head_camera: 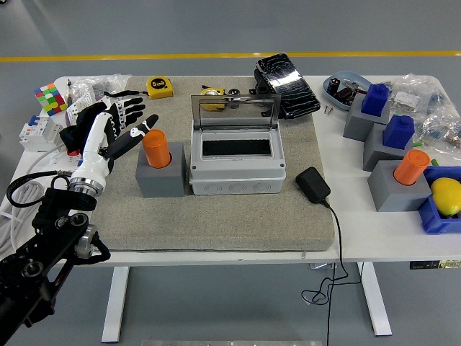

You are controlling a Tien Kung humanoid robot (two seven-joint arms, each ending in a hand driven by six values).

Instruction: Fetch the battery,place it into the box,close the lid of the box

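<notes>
A: One arm only, the left one, coming in from the lower left corner. Left hand (119, 130) is over the grey mat (238, 216), fingers spread and loose, nothing in them. One fingertip reaches close to the orange battery (155, 148); contact or a gap, can't tell.

B: Where's the battery?

A: Upright in a grey holder block (160, 179) on the mat, just left of the box (236, 160). Top half sticks out of the block.

B: Box state?

A: Grey, centre of the mat, clear lid (235, 109) tipped up at the back, dark rectangular opening showing on top. Looks empty inside, too dark to be sure.

B: Anything else?

A: Black power adapter (312, 184) just right of the box, its cable running off the near table edge. A second orange cylinder (411, 167) in a grey block at far right, two blue pieces (386, 115) on grey blocks behind it, a yellow item in a blue tray (436, 216). Tape measure (160, 87) and colour cube (49, 98) at the back left, black glove under the hand.

B: Right arm?

A: Out of shot.
</notes>
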